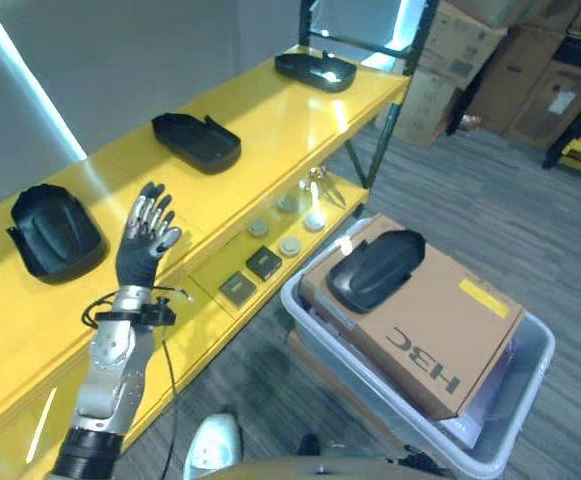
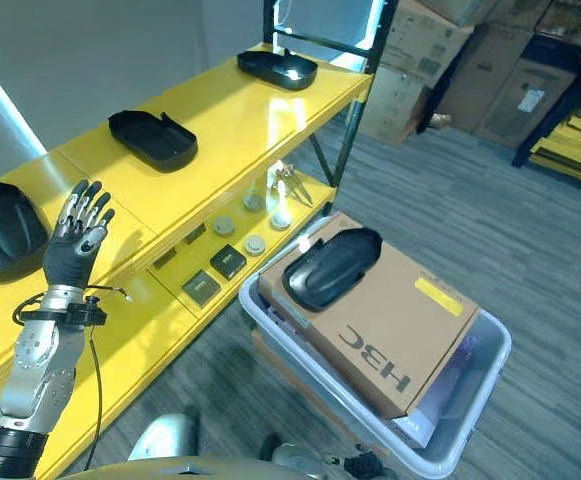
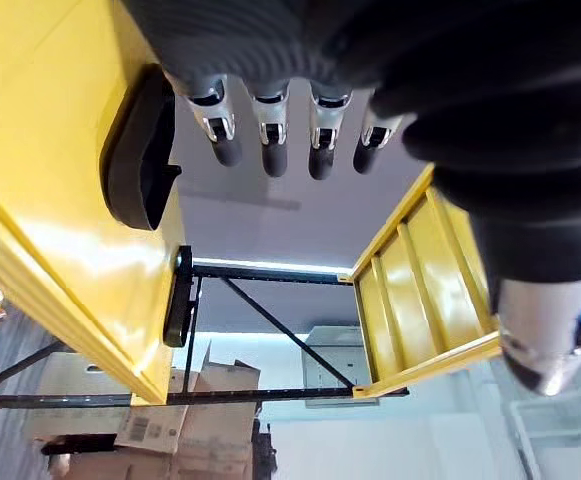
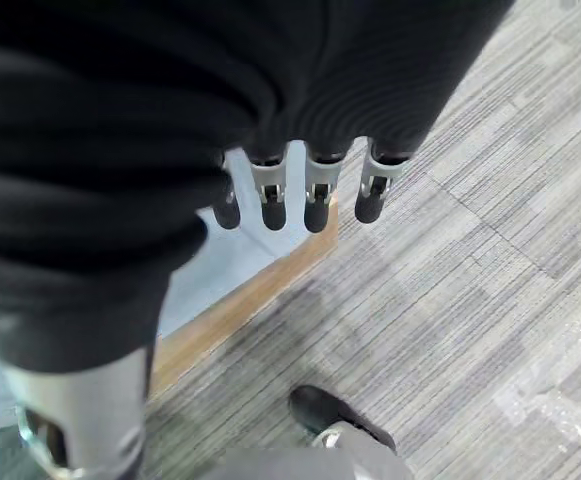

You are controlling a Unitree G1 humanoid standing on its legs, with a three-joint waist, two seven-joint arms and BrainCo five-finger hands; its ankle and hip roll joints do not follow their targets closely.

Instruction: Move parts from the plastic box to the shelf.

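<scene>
Three black parts on the yellow shelf (image 1: 270,110) top level: near part (image 1: 55,232) at the left end, middle part (image 1: 196,141), far part (image 1: 316,69) by the dark upright. Fourth black part (image 1: 375,268) lying on a brown cardboard box (image 1: 440,335), touching its top face, toward the corner nearest the shelf. Cardboard box sitting in the grey plastic box (image 1: 530,370) on the floor, just beside the shelf's lower level. Lower level carrying small items: two dark square pieces (image 1: 250,275) near the front edge, a few grey round discs (image 1: 288,225) beyond them, a small shiny metal item (image 1: 315,180) farther along. Stacked cardboard cartons (image 1: 510,60) well apart in the background.

Left robot hand (image 1: 146,238) raised over the front of the shelf top, between near and middle parts, touching neither; fingers (image 3: 270,125) straight and spread, holding nothing. Right robot hand (image 4: 300,120) hanging over the grey floor near the edge of the plastic box; fingers (image 4: 316,195) straight and apart, holding nothing.
</scene>
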